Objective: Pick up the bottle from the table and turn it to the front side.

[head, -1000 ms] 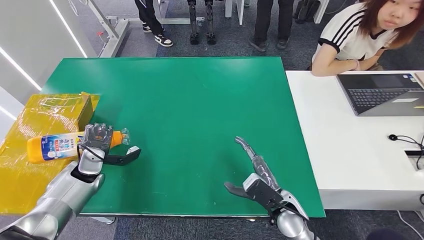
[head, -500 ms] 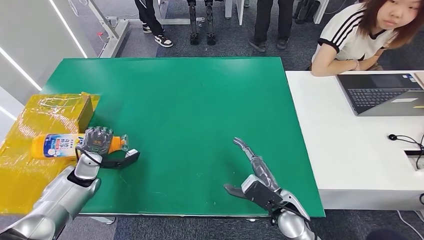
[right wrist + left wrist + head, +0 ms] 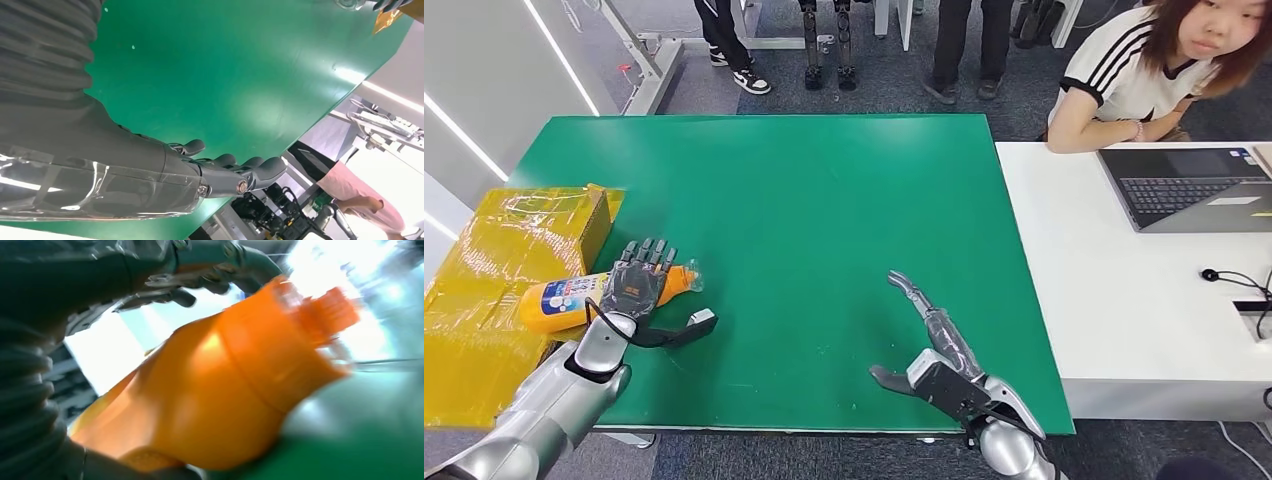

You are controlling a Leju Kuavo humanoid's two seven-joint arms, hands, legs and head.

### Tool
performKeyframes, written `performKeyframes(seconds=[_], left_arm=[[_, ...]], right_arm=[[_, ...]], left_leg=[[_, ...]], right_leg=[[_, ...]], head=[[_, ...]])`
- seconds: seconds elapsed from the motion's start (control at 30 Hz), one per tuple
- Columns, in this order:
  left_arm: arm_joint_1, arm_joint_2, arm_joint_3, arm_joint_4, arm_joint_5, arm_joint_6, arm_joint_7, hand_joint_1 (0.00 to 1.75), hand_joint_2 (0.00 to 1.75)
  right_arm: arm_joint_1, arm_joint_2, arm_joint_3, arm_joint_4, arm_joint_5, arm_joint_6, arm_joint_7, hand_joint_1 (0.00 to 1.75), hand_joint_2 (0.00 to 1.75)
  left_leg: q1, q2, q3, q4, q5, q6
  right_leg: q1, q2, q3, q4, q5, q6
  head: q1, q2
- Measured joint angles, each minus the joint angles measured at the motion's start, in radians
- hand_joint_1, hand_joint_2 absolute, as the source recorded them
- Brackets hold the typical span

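An orange bottle (image 3: 559, 298) with a blue and white label lies on its side at the left edge of the green table (image 3: 824, 200), its clear cap pointing toward the table's middle. My left hand (image 3: 637, 283) lies over the bottle's neck end with its fingers stretched out flat and its thumb apart, low over the table. The left wrist view, which is blurred, has the bottle (image 3: 215, 405) close under the dark fingers (image 3: 200, 280). My right hand (image 3: 939, 355) hovers open near the table's front edge, holding nothing, fingers extended (image 3: 225, 172).
A yellow-wrapped box (image 3: 494, 270) sits under and left of the bottle's base. To the right stands a white table (image 3: 1104, 280) with a laptop (image 3: 1194, 185), where a person (image 3: 1144, 80) is seated. Several people's legs stand beyond the far edge.
My left hand's fingers have uncurled from around the bottle and now lie flat over it. The bottle has shifted right, tilted and rolled, so less label shows. The right hand stayed put.
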Motion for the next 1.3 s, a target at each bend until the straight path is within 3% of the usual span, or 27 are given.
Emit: performKeyframes(seconds=[0.27,0.4,0.47,0.57,0.63,0.7,0.83,0.93,1.3], left_arm=[[0.013,-0.017,0.021,-0.015,0.043,0.017,-0.06,0.0,1.75],[0.044,-0.042,0.066,-0.056,0.18,0.04,-0.192,0.0,1.75],[0.078,-0.071,0.106,-0.103,0.338,0.061,-0.291,0.0,1.75],[0.159,-0.139,0.187,-0.24,0.738,0.127,-0.499,0.0,1.75],[0.226,-0.191,0.24,-0.393,0.981,0.178,-0.615,0.0,1.75],[0.294,-0.243,0.279,-0.581,1.103,0.208,-0.667,0.0,1.75],[0.381,-0.326,0.313,-0.877,1.079,0.215,-0.682,0.0,1.75],[0.413,-0.355,0.305,-0.975,1.082,0.192,-0.675,0.0,1.75],[0.508,-0.351,0.166,-0.917,1.313,0.001,-0.605,0.0,1.75]], right_arm=[[0.0,0.0,0.0,0.003,-0.003,-0.002,0.0,0.0,1.75],[0.0,0.0,-0.001,0.004,-0.026,-0.004,0.003,0.0,1.75],[0.002,0.0,-0.002,0.004,-0.041,-0.008,0.005,0.0,1.75],[0.011,-0.001,-0.005,0.003,-0.071,-0.022,0.003,0.0,1.75],[0.013,-0.001,-0.005,0.01,-0.105,-0.039,-0.015,0.0,1.75],[0.009,-0.001,-0.003,0.027,-0.143,-0.062,-0.045,0.0,1.75],[0.003,0.006,0.005,0.047,-0.188,-0.101,-0.108,0.0,1.75],[0.016,0.013,0.012,0.036,-0.197,-0.119,-0.125,0.0,1.75],[0.18,0.022,0.004,-0.111,-0.269,-0.179,-0.163,0.0,1.75]], left_leg=[[0.0,-0.001,0.0,0.0,0.0,0.0],[0.0,-0.002,0.001,0.0,0.0,0.0],[0.0,-0.002,0.001,0.0,0.0,0.0],[-0.001,-0.001,0.0,0.001,-0.001,0.001],[-0.001,0.0,0.0,0.001,-0.002,0.002],[-0.001,0.001,0.0,0.001,-0.003,0.003],[-0.001,0.0,-0.001,0.001,-0.003,0.003],[0.0,0.0,0.0,0.001,-0.003,0.003],[0.0,0.0,-0.001,0.0,-0.003,0.003]], right_leg=[[0.0,-0.001,0.001,0.0,0.0,0.0],[0.0,-0.002,0.001,0.0,0.0,0.0],[0.0,-0.002,0.001,0.0,0.0,0.0],[0.0,-0.001,0.001,-0.001,0.0,0.0],[-0.001,0.0,0.0,-0.001,0.0,0.0],[-0.001,0.001,0.0,-0.002,0.0,0.001],[0.0,0.0,0.0,-0.002,-0.001,0.001],[0.0,-0.001,0.0,-0.003,-0.001,0.001],[0.0,-0.001,0.0,-0.003,-0.002,0.002]], head=[[0.0,0.0],[0.0,0.0],[0.0,0.0],[0.0,0.0],[0.0,0.0],[0.0,0.0],[0.0,0.0],[0.0,0.0],[0.0,0.0]])
